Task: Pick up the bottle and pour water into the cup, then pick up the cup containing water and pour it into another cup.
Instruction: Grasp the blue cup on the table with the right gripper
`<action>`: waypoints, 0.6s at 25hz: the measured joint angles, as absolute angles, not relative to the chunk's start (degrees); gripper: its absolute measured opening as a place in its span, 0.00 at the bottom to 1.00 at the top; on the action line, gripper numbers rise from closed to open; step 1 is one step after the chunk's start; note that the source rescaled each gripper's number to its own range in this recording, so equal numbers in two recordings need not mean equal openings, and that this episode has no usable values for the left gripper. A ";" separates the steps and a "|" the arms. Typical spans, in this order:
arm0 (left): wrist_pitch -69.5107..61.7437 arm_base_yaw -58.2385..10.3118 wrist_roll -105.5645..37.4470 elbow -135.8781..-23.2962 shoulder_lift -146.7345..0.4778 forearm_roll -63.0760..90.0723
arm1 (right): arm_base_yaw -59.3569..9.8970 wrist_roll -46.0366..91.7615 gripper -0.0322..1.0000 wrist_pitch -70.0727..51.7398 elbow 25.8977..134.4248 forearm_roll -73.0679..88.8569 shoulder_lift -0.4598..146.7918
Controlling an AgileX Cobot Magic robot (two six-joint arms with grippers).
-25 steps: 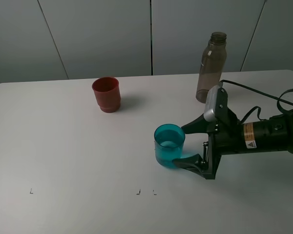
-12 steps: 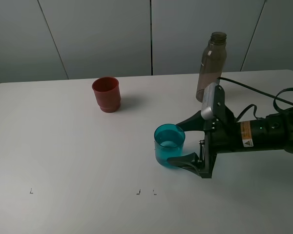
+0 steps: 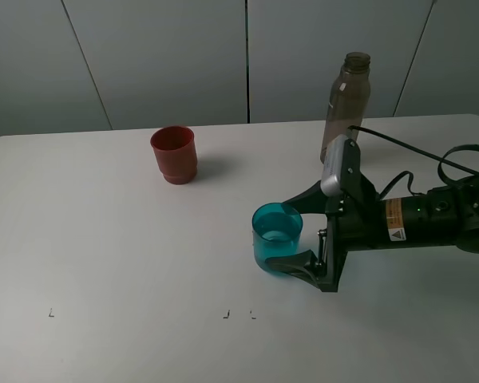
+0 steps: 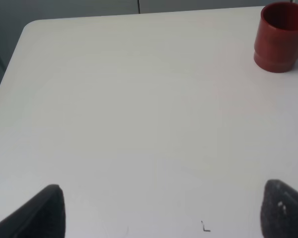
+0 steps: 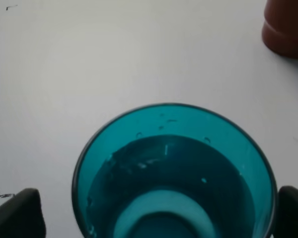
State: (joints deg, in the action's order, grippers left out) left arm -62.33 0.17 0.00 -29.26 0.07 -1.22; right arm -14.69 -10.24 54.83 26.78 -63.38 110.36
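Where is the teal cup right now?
In the exterior high view the teal cup stands right of centre on the table, between the open jaws of the right gripper. The red cup is back-left and the bottle back-right.

Bottle (image 3: pixel 347 88): foot hidden behind the wrist camera (image 3: pixel 339 167).
Teal cup (image 5: pixel 174 163): near wall cut off by the right wrist picture's edge; in the high view, lower side partly behind the right tool (image 3: pixel 282 232).
Red cup (image 5: pixel 287 27): only a blurred base at that picture's corner.
Left tool (image 4: pixel 161 213): only two dark, blurred fingertips show.
Counter marks (image 3: pixel 51 313): too small to read.
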 joint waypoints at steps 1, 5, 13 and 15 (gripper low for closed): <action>-62.33 0.17 0.00 -29.26 0.07 -1.22 | -14.70 -10.11 1.00 54.83 27.04 -63.24 110.36; -62.33 0.17 0.00 -29.26 0.07 -1.22 | -15.48 -10.51 1.00 54.82 29.07 -62.59 112.16; -62.33 0.17 0.00 -29.26 0.07 -1.22 | -18.01 -10.87 1.00 54.82 31.43 -62.00 116.40; -62.33 0.17 0.00 -29.26 0.07 -1.22 | -18.01 -10.87 1.00 54.82 31.47 -61.95 116.63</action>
